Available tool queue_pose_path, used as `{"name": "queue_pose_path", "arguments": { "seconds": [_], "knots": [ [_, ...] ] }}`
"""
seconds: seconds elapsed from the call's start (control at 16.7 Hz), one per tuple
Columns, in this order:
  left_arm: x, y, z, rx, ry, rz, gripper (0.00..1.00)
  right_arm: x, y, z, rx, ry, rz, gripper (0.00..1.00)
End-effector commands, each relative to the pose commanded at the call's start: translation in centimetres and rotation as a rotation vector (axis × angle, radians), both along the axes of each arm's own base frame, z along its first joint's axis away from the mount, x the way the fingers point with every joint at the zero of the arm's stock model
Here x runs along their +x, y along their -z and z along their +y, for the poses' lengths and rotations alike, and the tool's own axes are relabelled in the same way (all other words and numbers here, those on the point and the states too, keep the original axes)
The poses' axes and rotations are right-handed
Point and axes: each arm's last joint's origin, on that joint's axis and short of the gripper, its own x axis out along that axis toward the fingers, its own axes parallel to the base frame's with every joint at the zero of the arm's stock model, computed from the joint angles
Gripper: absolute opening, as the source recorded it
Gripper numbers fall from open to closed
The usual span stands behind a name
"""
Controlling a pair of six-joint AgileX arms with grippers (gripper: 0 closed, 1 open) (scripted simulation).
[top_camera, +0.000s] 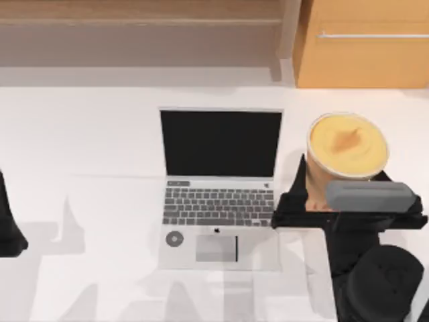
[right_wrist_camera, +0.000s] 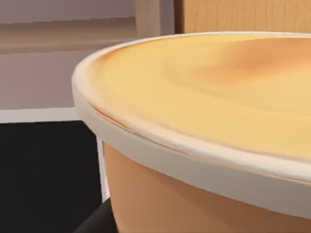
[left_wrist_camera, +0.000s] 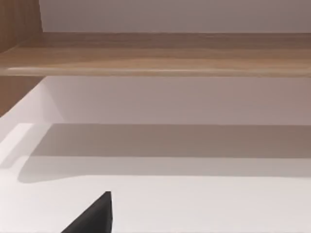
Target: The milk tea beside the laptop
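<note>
One gripper is at work: the right gripper (top_camera: 335, 201), closed around the milk tea (top_camera: 347, 145) just right of the laptop (top_camera: 220, 188). Judged step: lower it upright onto the worktop (top_camera: 94, 134), then release. Left gripper (top_camera: 8, 228) parked far left of the laptop; its opening cannot be told.

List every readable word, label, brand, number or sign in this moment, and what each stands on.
No readable words or numbers.
Laptop: a small black logo mark below the keyboard; key legends too small to read; round grey sticker shows no legible text.
Milk tea, at the right gripper: no label visible.
</note>
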Motion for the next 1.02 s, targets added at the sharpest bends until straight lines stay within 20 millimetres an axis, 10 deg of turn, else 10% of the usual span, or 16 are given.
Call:
{"name": "queue_pose_path", "arguments": {
  "seconds": [0.66, 1.02],
  "knots": [
    [0.0, 0.0, 0.0, 0.0, 0.0, 0.0, 1.0, -0.5, 2.0, -0.7, -0.086, 0.009, 0.066, 0.0],
    [0.0, 0.0, 0.0, 0.0, 0.0, 0.0, 1.0, -0.5, 2.0, -0.7, -0.086, 0.009, 0.066, 0.45]
  ]
}}
